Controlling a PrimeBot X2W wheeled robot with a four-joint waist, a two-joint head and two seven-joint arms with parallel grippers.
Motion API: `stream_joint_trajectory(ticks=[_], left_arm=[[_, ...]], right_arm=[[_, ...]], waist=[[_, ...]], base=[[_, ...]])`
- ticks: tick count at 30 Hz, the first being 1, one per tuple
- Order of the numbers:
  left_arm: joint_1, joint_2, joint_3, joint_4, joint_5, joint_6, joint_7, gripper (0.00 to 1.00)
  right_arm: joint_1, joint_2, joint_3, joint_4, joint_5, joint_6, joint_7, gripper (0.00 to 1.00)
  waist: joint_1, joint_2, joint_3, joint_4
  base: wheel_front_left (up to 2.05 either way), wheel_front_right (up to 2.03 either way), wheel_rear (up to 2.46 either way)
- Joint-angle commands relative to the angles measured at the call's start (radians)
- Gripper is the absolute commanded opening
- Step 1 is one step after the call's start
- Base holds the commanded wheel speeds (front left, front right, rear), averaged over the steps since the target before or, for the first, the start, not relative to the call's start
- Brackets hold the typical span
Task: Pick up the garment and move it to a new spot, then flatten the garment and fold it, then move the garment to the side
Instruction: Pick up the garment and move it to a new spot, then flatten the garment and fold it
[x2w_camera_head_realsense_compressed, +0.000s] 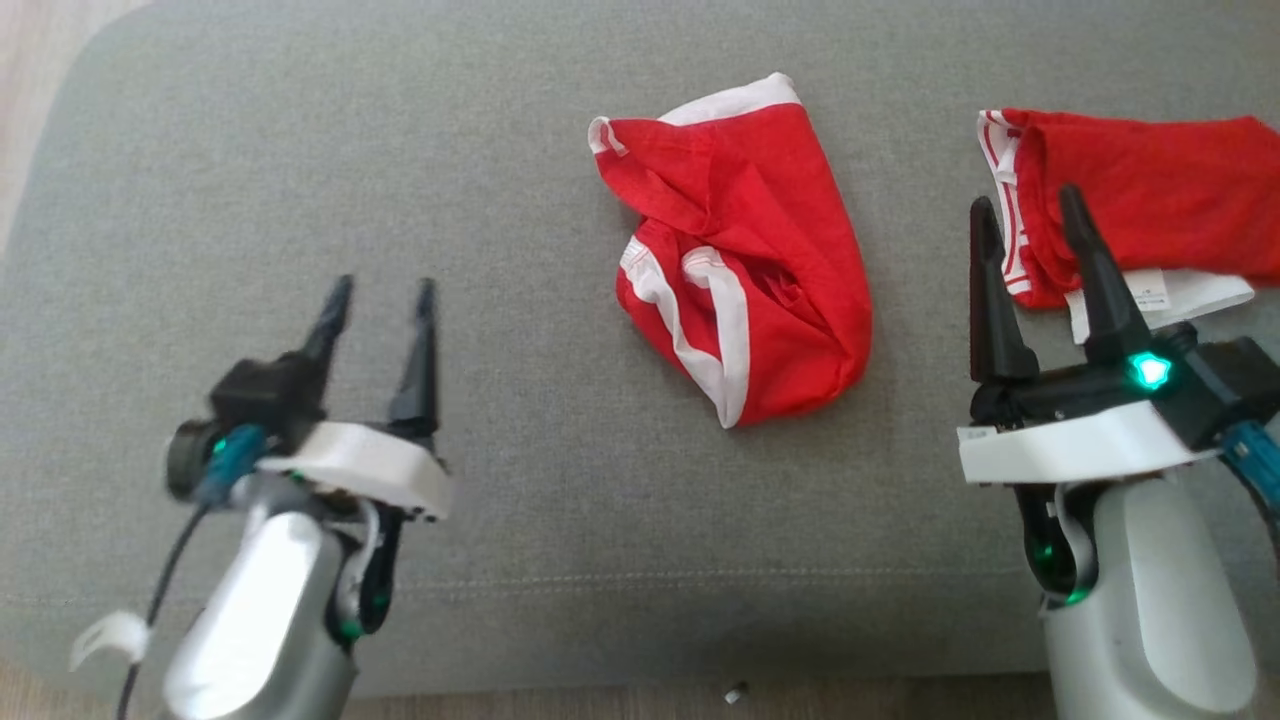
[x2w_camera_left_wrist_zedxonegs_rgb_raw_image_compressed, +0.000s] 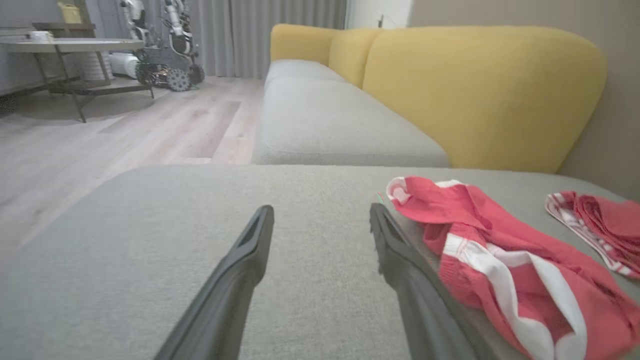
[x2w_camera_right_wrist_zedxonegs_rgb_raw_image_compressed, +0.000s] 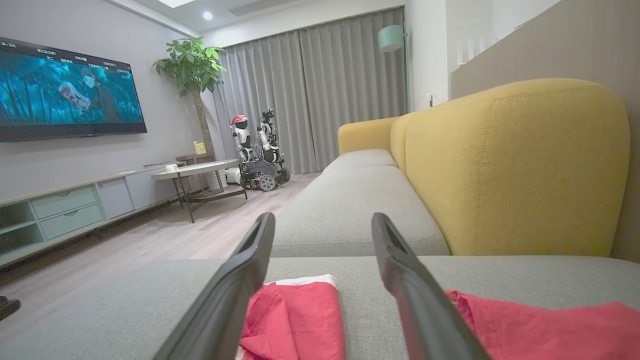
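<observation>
While both my left gripper (x2w_camera_head_realsense_compressed: 385, 287) and right gripper (x2w_camera_head_realsense_compressed: 1027, 200) stand wide and empty toward the front edge of the cushion (x2w_camera_head_realsense_compressed: 300, 150), the crumpled red garment (x2w_camera_head_realsense_compressed: 740, 260) lies mid-cushion between them, long axis running far-to-near, somewhat nearer my right.

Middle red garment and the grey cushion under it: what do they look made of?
Middle red garment: thin, soft, matte cloth, probably cotton or a blend, since it crumples in loose, soft folds. Grey cushion: coarse, matte woven upholstery, judging by its flecked weave and the stitched seam near the front edge.
</observation>
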Motion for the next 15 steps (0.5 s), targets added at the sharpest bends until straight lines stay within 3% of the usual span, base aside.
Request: stream_joint_trajectory(ticks=[1,7,15], left_arm=[[-0.007,0.019,0.068,-0.054,-0.002,0.011,-0.011,1.0],[0.075,-0.025,0.179,-0.155,0.029,0.007,-0.012,1.0],[0.144,-0.114,0.277,-0.203,0.108,-0.069,-0.012,1.0]], right_arm=[[0.001,0.011,0.022,-0.04,-0.009,0.006,0.006,1.0],[0.014,0.011,0.018,-0.036,-0.01,0.006,0.008,1.0],[0.019,0.011,0.02,-0.026,-0.023,0.006,0.019,1.0]], waist=[[0.0,-0.0001,-0.003,0.001],[0.0,-0.0001,-0.016,0.0],[0.0,-0.0001,-0.011,0.005]], base=[[0.0,0.0,0.0],[0.0,0.0,0.0],[0.0,0.0,0.0]])
